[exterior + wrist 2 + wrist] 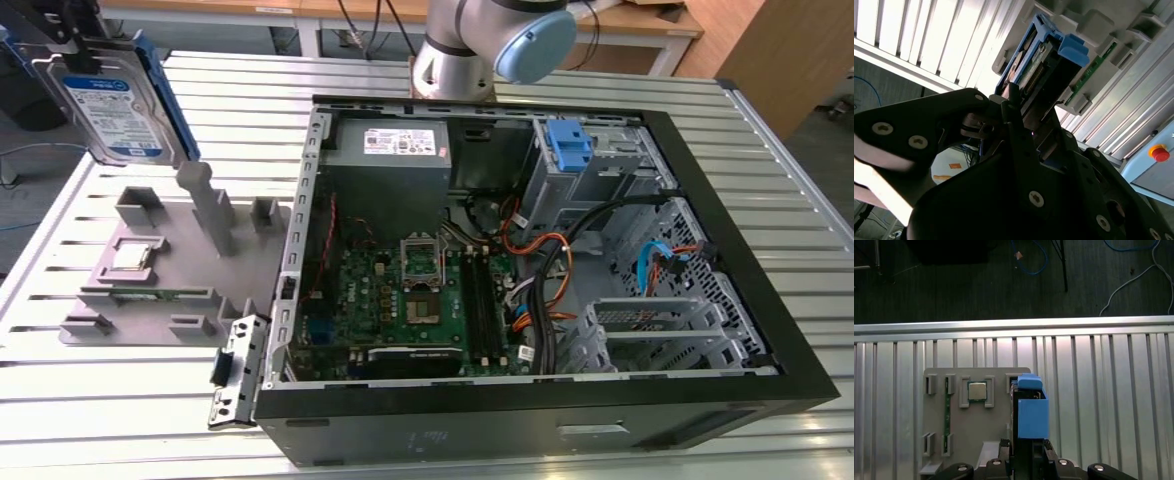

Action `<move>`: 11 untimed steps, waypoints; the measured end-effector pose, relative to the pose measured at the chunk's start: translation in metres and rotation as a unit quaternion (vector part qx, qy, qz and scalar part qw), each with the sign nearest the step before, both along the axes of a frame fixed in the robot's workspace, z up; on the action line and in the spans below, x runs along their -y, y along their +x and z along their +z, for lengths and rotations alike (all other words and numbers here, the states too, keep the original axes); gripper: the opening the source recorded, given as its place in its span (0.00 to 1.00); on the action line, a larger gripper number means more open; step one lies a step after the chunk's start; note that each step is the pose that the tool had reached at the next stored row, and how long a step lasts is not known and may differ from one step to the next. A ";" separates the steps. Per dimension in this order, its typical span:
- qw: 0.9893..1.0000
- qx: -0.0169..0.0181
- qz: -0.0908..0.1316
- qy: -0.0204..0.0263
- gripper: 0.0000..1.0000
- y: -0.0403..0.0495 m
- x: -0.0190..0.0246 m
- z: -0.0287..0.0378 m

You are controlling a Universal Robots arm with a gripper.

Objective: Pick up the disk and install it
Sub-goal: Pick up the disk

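The disk (118, 100), a silver drive with a white-and-blue label in a blue carrier, hangs upright in the air at the exterior view's far left, above the grey holder tray (160, 270). My gripper (91, 42) is shut on its upper end. In the first wrist view the disk's blue carrier (1031, 412) sticks out from between my gripper (1027, 460) over the tray (969, 440). In the second wrist view the disk (1046, 57) is clamped edge-on between the black fingers (1004, 112).
An open computer case (747, 300) lies at the exterior view's right, with a motherboard, cables, a grey power supply (394, 145) and a blue bracket (570, 145) at its drive bay. The tray holds a processor chip (977, 390) and a memory stick (947, 412). A slatted metal table (134, 400) carries everything.
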State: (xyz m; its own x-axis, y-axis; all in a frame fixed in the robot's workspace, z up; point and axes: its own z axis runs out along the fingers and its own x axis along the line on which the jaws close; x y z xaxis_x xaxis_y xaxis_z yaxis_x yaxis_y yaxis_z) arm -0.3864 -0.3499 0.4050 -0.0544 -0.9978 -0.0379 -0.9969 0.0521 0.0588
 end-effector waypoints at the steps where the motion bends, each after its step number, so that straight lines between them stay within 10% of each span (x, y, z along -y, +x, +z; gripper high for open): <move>1: 1.000 0.000 0.000 0.000 0.35 0.0000 0.0000 0.0001; 11: 1.000 0.000 0.000 0.000 0.35 0.0000 0.0000 0.0024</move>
State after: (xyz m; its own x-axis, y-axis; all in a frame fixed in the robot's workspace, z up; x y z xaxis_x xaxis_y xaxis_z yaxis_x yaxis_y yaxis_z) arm -0.3864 -0.3499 0.4075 -0.0544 -0.9978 -0.0374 -0.9969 0.0521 0.0590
